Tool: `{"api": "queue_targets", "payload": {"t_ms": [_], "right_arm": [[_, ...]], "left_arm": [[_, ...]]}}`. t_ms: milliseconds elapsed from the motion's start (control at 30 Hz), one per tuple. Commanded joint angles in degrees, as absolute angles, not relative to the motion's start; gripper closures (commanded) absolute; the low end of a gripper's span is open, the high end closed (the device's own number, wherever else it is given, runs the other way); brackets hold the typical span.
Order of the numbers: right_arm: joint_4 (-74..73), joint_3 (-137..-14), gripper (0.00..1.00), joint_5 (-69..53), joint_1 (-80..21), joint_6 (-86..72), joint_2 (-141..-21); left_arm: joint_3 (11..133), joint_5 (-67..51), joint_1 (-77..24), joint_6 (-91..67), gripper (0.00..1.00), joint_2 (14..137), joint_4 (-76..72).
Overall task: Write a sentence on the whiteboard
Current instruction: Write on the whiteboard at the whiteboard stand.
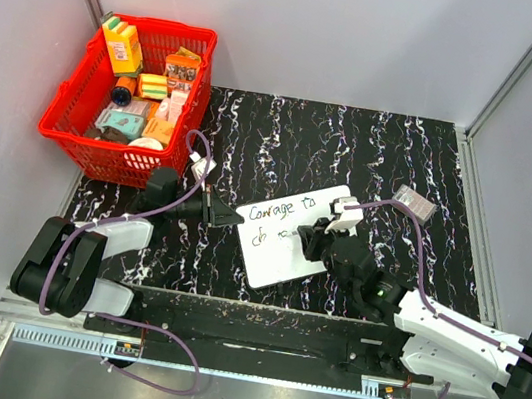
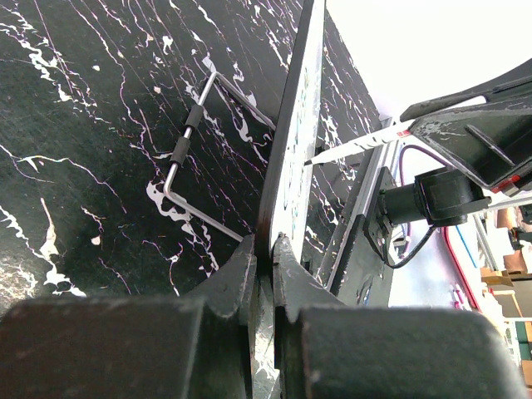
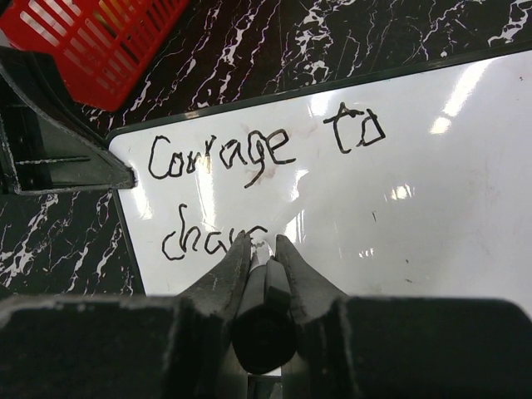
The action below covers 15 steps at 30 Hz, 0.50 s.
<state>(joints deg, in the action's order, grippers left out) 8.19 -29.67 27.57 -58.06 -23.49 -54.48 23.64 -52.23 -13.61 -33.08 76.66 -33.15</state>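
Note:
The whiteboard (image 1: 291,232) lies on the black marbled table, tilted, bearing the sentence (image 1: 279,212) in dark marker. In the right wrist view the board (image 3: 432,183) reads "Courage to" (image 3: 249,150) with "chan" (image 3: 208,237) on a second line. My left gripper (image 1: 233,218) is shut on the board's left edge (image 2: 264,249). My right gripper (image 1: 313,237) is shut on a marker (image 3: 266,283) whose tip touches the board at the end of the second line. The marker also shows in the left wrist view (image 2: 366,141), tip on the board.
A red basket (image 1: 130,97) full of small boxes stands at the back left. A small clear box (image 1: 413,202) lies right of the board. A bent wire stand (image 2: 195,133) sits behind the board. Grey walls enclose the table.

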Motion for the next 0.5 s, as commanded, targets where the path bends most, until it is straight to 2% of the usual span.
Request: {"api": "queue_targets", "payload": {"t_ms": [0, 467], "right_arm": [[9.66, -30.85, 1.0, 31.9, -57.83, -22.68, -53.96], [10.11, -31.73, 1.0, 31.12, -57.83, -22.06, -55.02]], "left_arm": [[23.91, -46.06, -12.83, -26.37, 1.0, 77.78, -34.45], [23.82, -46.06, -12.83, -26.37, 1.0, 77.87, -34.45]]}}
